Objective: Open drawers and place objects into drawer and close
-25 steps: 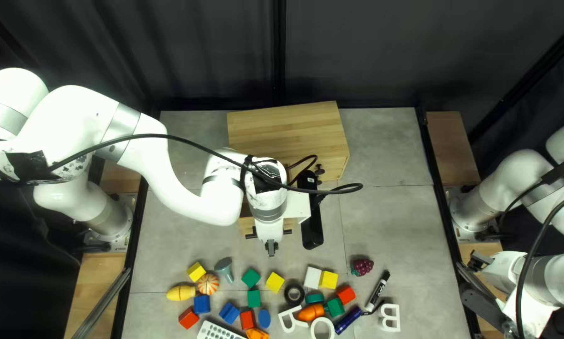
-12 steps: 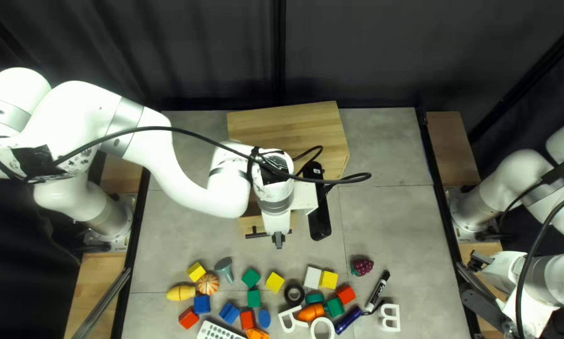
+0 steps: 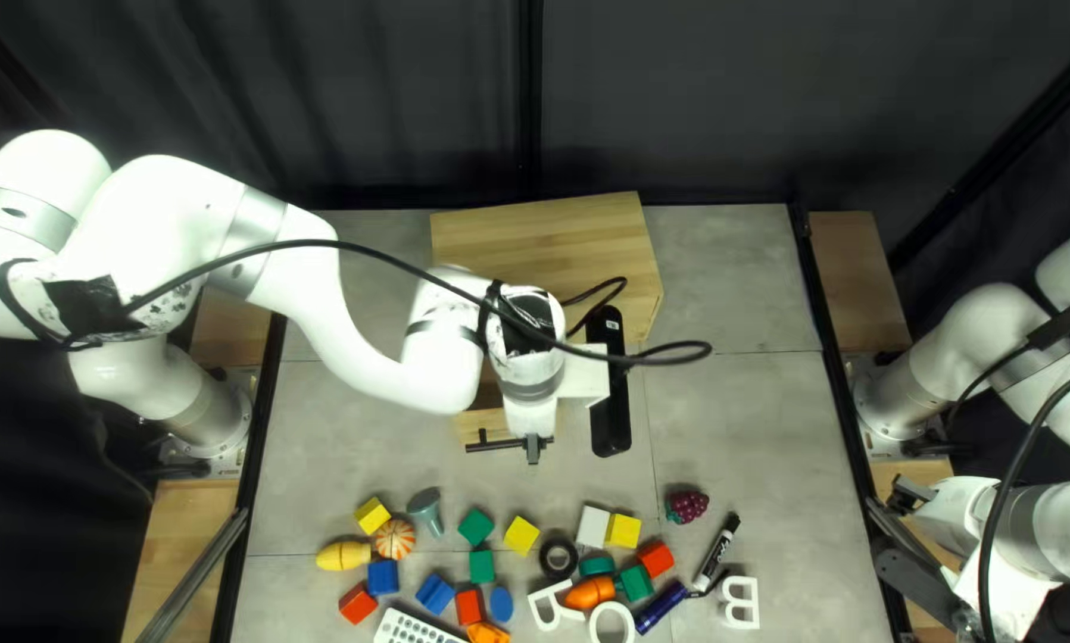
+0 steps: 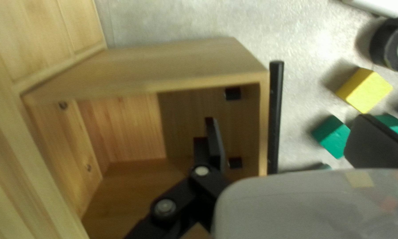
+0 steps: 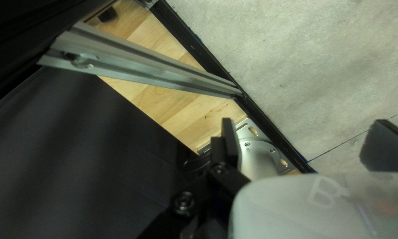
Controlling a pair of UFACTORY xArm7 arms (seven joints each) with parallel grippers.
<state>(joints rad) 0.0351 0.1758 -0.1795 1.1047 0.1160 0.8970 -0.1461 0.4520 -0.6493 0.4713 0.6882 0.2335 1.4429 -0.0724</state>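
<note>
At the back of the top left view stands a wooden cabinet [image 3: 547, 244], its drawer [image 3: 482, 424] pulled out with a black bar handle [image 3: 494, 445] in front. My left gripper [image 3: 532, 450] is over the drawer's front end. In the left wrist view, that gripper [image 4: 294, 141] is open, straddling the drawer front [image 4: 263, 128] and handle [image 4: 276, 115]: one finger over the inside, the other beyond the handle. The visible inside of the drawer holds nothing. My right gripper [image 3: 910, 494] is at the table's right edge; in the right wrist view, the gripper [image 5: 309, 144] stands open and empty.
Nearer the front lie several coloured blocks [image 3: 521, 535], black tape [image 3: 557, 557], a toy pumpkin [image 3: 394, 538], a funnel [image 3: 426, 509], toy grapes [image 3: 686, 506], a marker [image 3: 716, 551], white letters [image 3: 740, 601] and a remote [image 3: 416, 628]. A metal rail [image 5: 150, 66] slants beside my right gripper.
My left gripper has shifted right and back toward the cabinet, bringing it to the drawer's handle. The right arm and the loose objects have not moved.
</note>
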